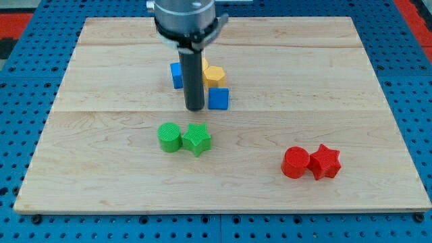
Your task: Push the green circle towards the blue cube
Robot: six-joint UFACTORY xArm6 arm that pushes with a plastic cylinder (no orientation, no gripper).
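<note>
Wooden board (101, 61) is filling most of the frame, lying on a blue pegboard.

Rod is hanging down from the top centre, my tip (195, 108) sitting at mid-board. No gripper here, just the bare rod, so nothing is opening or closing and it is holding nothing.

Green circle (169, 137) is sitting below and slightly left of the tip, near but apart from it. Green star (197, 140) is touching its right side.

Blue cube (218, 98) is lying just right of the tip, close beside the rod. Yellow block (214, 75), roughly hexagonal, is sitting right above the cube, looking like it is touching. Another blue block (176, 75) is peeking out left of the rod, partly hidden, shape unclear.

Red circle (295, 163) and red star (325, 162) are touching each other at lower right, well apart from the action.

Judgement: the tip is standing between circle and cube, on the wrong side for pushing. It probably needs circling round to the circle's lower left before shoving it up and right. Risk: the star is getting dragged along, since it is pressed against the circle on the cube side.
</note>
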